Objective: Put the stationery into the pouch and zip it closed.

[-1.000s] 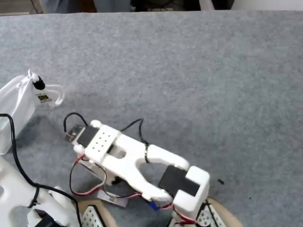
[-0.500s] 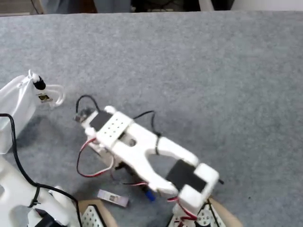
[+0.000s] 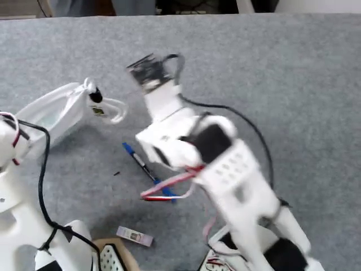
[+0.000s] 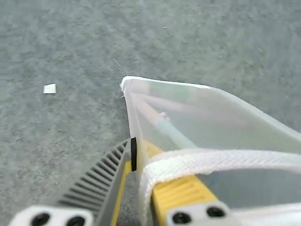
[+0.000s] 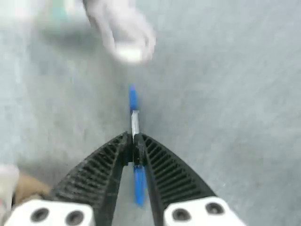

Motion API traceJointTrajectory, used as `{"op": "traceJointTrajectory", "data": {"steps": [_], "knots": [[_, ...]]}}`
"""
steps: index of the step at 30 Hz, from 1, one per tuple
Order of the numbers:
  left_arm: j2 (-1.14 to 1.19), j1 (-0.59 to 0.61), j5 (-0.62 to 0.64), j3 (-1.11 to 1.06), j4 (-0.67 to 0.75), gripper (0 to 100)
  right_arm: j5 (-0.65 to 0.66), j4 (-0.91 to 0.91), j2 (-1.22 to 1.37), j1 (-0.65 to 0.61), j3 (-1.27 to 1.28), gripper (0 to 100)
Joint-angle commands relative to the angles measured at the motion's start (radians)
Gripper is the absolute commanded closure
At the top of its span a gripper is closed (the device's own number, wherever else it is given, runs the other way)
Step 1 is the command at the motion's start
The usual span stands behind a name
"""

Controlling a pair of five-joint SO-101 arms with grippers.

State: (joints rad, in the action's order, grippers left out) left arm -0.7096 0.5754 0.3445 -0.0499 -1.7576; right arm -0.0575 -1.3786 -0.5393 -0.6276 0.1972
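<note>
A white see-through pouch (image 3: 56, 110) with a loop strap (image 3: 115, 110) lies at the table's left. In the left wrist view my left gripper (image 4: 134, 150) is shut on the pouch (image 4: 207, 132) at its edge, with yellow fingers (image 4: 176, 195) on either side of the white rim. A blue pen (image 3: 138, 161) sits just right of the pouch, under my right arm (image 3: 225, 164). The right wrist view shows my right gripper (image 5: 134, 141) shut above the pen (image 5: 133, 101), whose tip points toward the strap. A small eraser-like block (image 3: 134, 236) lies near the front edge.
Grey felt covers the whole table (image 3: 282, 73), with open room at the back and right. The arm bases stand at the front edge. A tiny white scrap (image 4: 49, 88) lies on the felt beyond the pouch.
My right arm has risen and swung back toward the pouch, bringing the blue pen out from the front edge. The pouch has shifted right with the left arm.
</note>
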Motion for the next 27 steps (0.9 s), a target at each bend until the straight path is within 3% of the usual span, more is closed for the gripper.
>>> {"op": "traceJointTrajectory", "data": {"steps": [1,6,11,16,22,27], "knots": [[-0.029,-0.084,-0.011,0.033,-0.002,97,-0.041,0.109,-0.147,0.06,-0.038,98.6],[-0.026,-0.157,-0.011,-0.064,-0.002,97,-0.071,0.253,-0.239,0.068,-0.033,98.6],[-0.029,-0.154,-0.008,-0.076,0.002,97,-0.071,0.21,-0.226,0.066,0.07,98.4],[-0.029,-0.042,-0.005,-0.035,0.006,97,-0.066,0.198,-0.219,0.008,0.321,98.0],[-0.029,0.119,0.026,0.022,0.006,97,-0.066,0.474,-0.211,-0.129,0.59,80.4],[-0.029,0.143,0.026,0.012,0.002,97,-0.066,0.675,-0.05,-0.161,0.654,78.7]]}}
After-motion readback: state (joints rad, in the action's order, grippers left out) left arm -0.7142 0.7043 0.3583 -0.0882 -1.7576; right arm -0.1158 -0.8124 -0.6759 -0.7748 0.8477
